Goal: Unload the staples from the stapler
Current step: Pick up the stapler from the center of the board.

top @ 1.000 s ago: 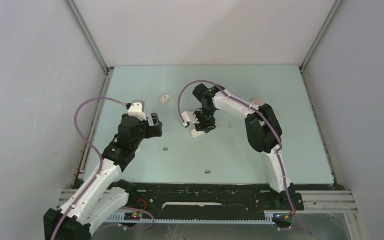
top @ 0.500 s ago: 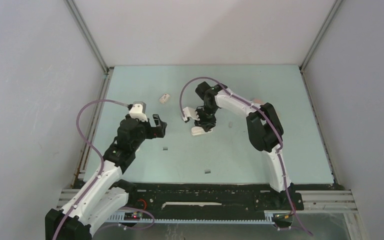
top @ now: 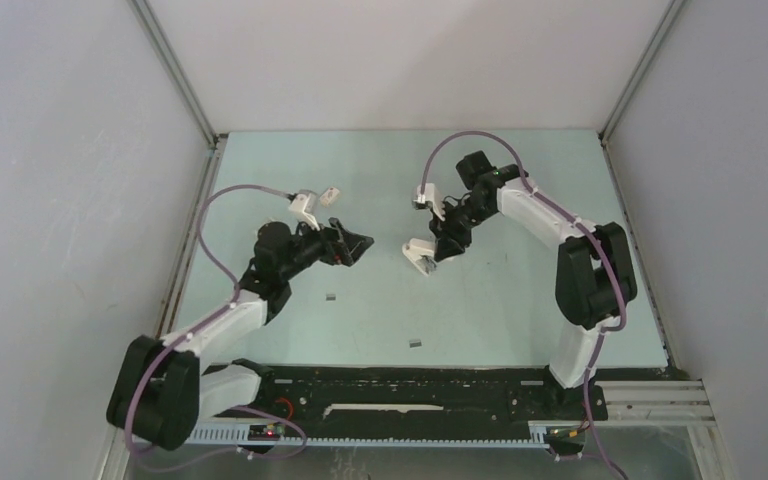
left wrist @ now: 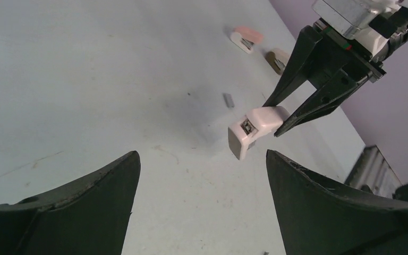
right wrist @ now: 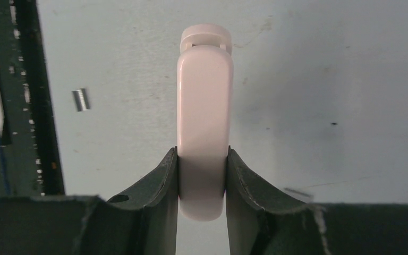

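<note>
I have the stapler (right wrist: 203,122) clamped across its width in the right gripper (right wrist: 202,154), one finger on each long side. In the left wrist view it hangs clear of the worktop (top: 520,310) with its shadow below it, near the middle and a little toward the far side.

The left gripper (top: 355,243) is spread wide and holds nothing. It points at the stapler's near end from a short way off – near, not touching.

As for progress, some staples look to be out already. From overhead two short dark strips lie on the worktop, one (top: 331,297) below the left gripper and one (top: 415,343) nearer the arm bases. The right wrist camera shows a strip (right wrist: 81,100) lying off to the side of the stapler, and the left wrist camera shows another (left wrist: 228,100) just beyond it.

I can't tell whether the magazine is now empty. The end facing the left wrist camera has a small square opening – too small to read – and from above the two halves seem spread open at an angle. My judgement is that we're well into the job, with the check or pull of any remaining strip to come.

A small printed box (top: 330,196) sits a little left of centre, a short way beyond the left gripper.
</note>
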### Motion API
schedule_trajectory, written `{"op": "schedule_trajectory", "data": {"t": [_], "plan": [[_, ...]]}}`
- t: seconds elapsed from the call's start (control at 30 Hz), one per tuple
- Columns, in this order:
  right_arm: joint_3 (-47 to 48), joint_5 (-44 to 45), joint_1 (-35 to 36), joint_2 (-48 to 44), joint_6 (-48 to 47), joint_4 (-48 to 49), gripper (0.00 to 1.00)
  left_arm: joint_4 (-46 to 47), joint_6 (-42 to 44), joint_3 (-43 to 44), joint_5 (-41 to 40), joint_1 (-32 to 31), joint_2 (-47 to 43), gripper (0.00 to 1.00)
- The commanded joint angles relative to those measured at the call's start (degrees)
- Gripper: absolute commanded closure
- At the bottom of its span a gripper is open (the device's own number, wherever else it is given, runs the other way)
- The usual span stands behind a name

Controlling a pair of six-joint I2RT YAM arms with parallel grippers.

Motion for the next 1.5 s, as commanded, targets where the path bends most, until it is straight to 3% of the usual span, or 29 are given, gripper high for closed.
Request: {"op": "schedule_trajectory", "data": {"t": [0.0, 0.4, 0.8, 0.97, 1.07, 1.33, 1.47], "plan": [[-4.6, -6.8, -0.2, -4.8, 4.7, 4.1, 1.00, 12.7, 0.5, 2.4, 9.0, -2.2, 5.6, 0.07], [-6.4, -18.2, -5.5, -8.4, 5.0, 3.9, 1.00, 15.4, 9.6, 5.3, 14.2, -12.4, 15.7, 0.09], [-2.8, -29.4, -6.2, -10.4, -12.1, -10.6, 1.00, 23.8, 7.8, 6.1, 22.6, -12.6, 20.8, 0.08], [0.0, -31.5, -6.5, -9.1, -17.4, -15.5, 1.00, 24.3, 7.3, 7.6, 27.1, -12.6, 22.4, 0.16], [0.8, -31.4, -6.5, -8.5, -17.4, -15.7, 1.00, 24.4, 7.0, 8.2, 28.0, -12.6, 23.1, 0.22], [0.8, -31.1, -6.3, -7.8, -16.3, -14.9, 1.00, 24.4, 8.7, 9.5, 26.2, -13.7, 23.6, 0.23], [0.8, -31.0, -6.3, -7.6, -16.0, -14.8, 1.00, 24.4, 7.5, 11.1, 28.0, -14.0, 25.3, 0.32]]}}
